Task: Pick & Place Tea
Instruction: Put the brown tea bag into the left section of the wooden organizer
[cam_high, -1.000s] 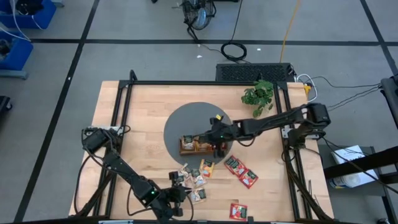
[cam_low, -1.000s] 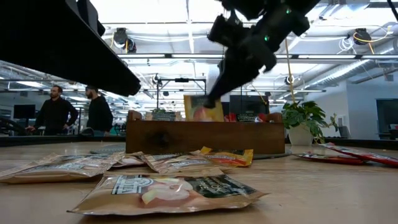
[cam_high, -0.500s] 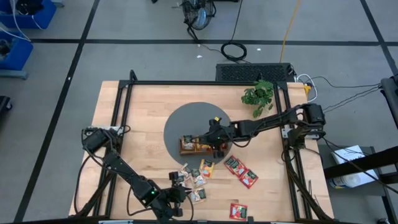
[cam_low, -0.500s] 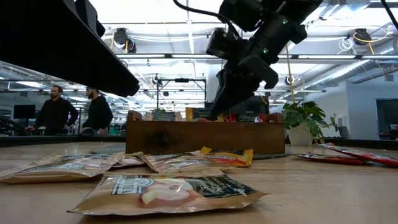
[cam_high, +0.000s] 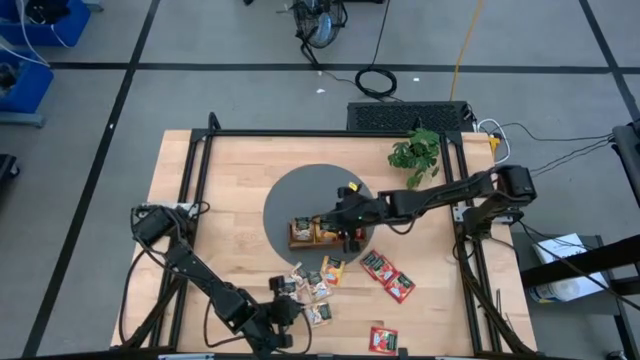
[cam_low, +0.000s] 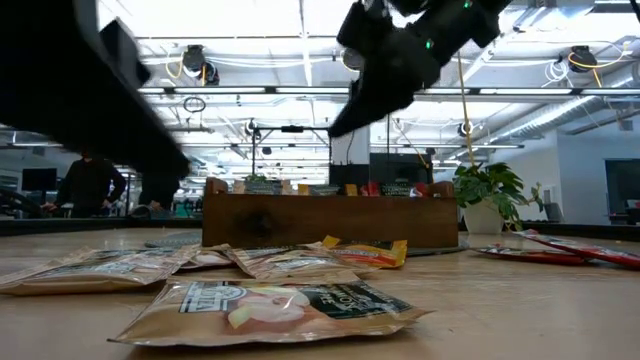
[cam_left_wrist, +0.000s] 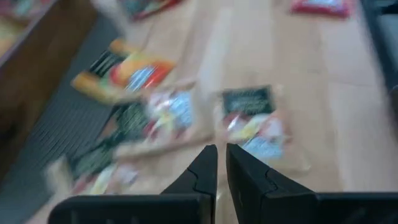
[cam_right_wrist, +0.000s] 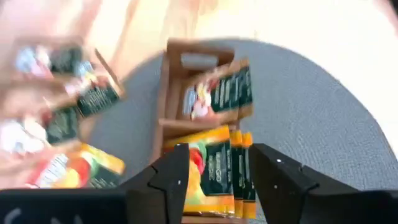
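Note:
The wooden tray (cam_high: 296, 241) stands on a grey round mat (cam_high: 290, 195). Orange-yellow tea packets (cam_right_wrist: 219, 167) stand on edge in its middle compartment and a beige packet (cam_right_wrist: 217, 93) in another. My right gripper (cam_right_wrist: 217, 175) hangs open just above the tray (cam_low: 330, 220), with nothing between its fingers. Loose beige packets (cam_high: 310, 285), an orange one (cam_high: 333, 268) and red ones (cam_high: 387, 274) lie flat on the table near the tray. My left gripper (cam_left_wrist: 217, 163) is shut and hovers over the beige packets (cam_left_wrist: 255, 121) near the front edge, holding nothing.
A potted plant (cam_high: 417, 152) stands at the table's far right. Another red packet (cam_high: 383, 340) lies at the near edge. A black frame (cam_high: 200, 150) borders the table. People stand in the room beyond (cam_low: 90, 180).
My right gripper has lowered an upright orange-yellow packet into the tray's middle compartment, opened and let it go, then risen clear. The packet now stands in the tray among the others. My left arm has shifted slightly above the loose packets.

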